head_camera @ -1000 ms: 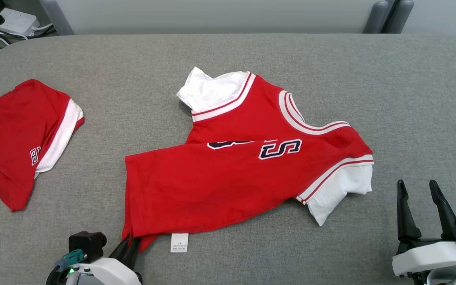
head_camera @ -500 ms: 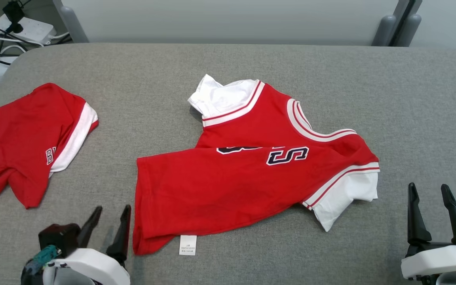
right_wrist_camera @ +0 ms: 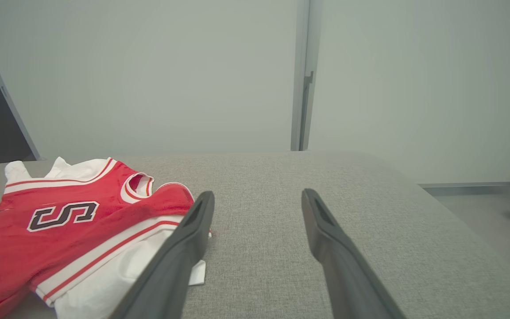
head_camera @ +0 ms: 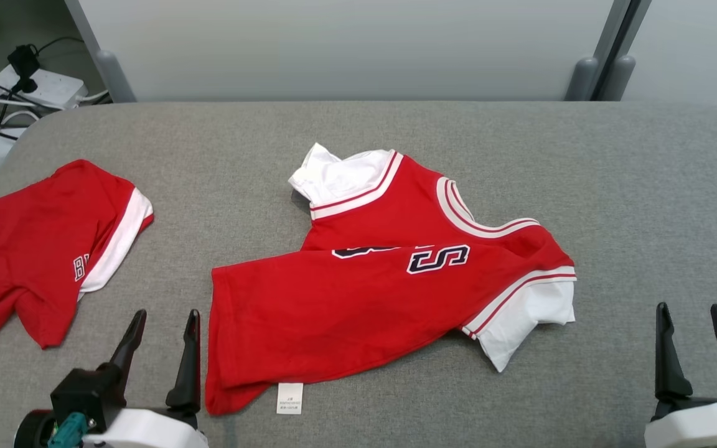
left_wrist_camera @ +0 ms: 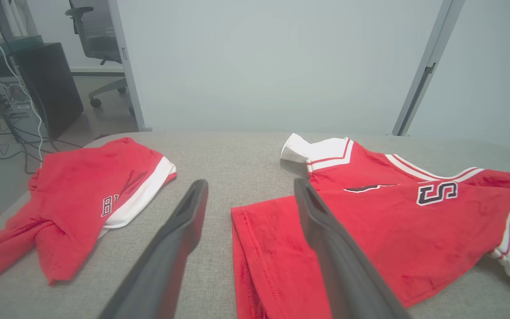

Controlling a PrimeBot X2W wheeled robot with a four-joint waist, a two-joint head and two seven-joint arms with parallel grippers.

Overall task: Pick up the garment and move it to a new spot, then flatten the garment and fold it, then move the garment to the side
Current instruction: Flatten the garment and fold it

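Centrally on the grey fabric-covered table [head_camera: 645, 205] lies the red jersey [head_camera: 346, 317], front side up and not yet flattened. Its lower body is folded diagonally across the chest, so that of the dark, white-edged lettering a single letter S [head_camera: 438, 258] is fully legible. The rest of the lettering is partly covered by the fold. One white sleeve [head_camera: 333, 174] with red-striped trim points toward the far edge of the table; the other white sleeve [head_camera: 529, 317] is bunched at the jersey's right end. A white care label [head_camera: 289, 398] protrudes from under the near hem and lies flat on the table.

At lower left, the left gripper [head_camera: 167, 314] stands just beside the jersey's near left corner, its two dark fingers spread apart with bare table between them; it grasps nothing. In the left wrist view one finger overlaps the jersey's edge, but it does not touch the cloth. At lower right, the right gripper [head_camera: 689, 306] is likewise released and empty, its fingers apart over bare table, near the bunched sleeve but apart from it.

A second red garment [head_camera: 47, 249] with a white band lies crumpled at the table's left edge, well apart from the jersey. Behind the table stands a pale partition [head_camera: 333, 50]; a white power strip [head_camera: 41, 87] with cables lies on the floor at far left.
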